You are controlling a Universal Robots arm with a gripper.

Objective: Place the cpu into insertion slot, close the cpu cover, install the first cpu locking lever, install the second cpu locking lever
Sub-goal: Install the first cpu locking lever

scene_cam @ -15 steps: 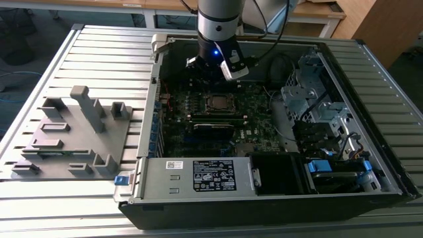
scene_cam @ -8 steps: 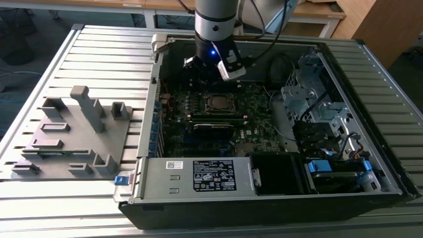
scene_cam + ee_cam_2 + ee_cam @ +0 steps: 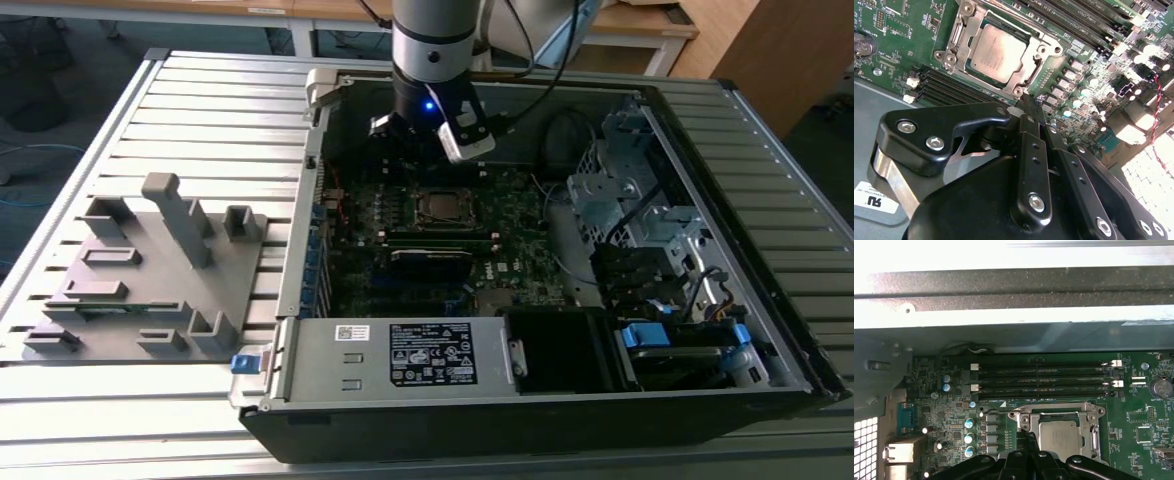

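A ribbed metal surface (image 3: 200, 110) carries an open computer case (image 3: 400, 435). The hand (image 3: 1025, 103), fingers pressed together and empty, points at a corner of the cpu cover (image 3: 1043, 49). The cover lies flat, seemingly to pin the cpu (image 3: 999, 52) in the insertion slot (image 3: 1023, 76), mid-frame in the exterior view.

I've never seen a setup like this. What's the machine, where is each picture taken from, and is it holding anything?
A robot arm reaches into an open computer case lying on a metal table. The exterior view looks on from off the arm. Both wrist views ride on it, looking past its black gripper at the green motherboard. The cpu lies under the silver cpu cover. The gripper looks shut, holding nothing visible, its tip beside that cover. A grey fixture lies beside the case.
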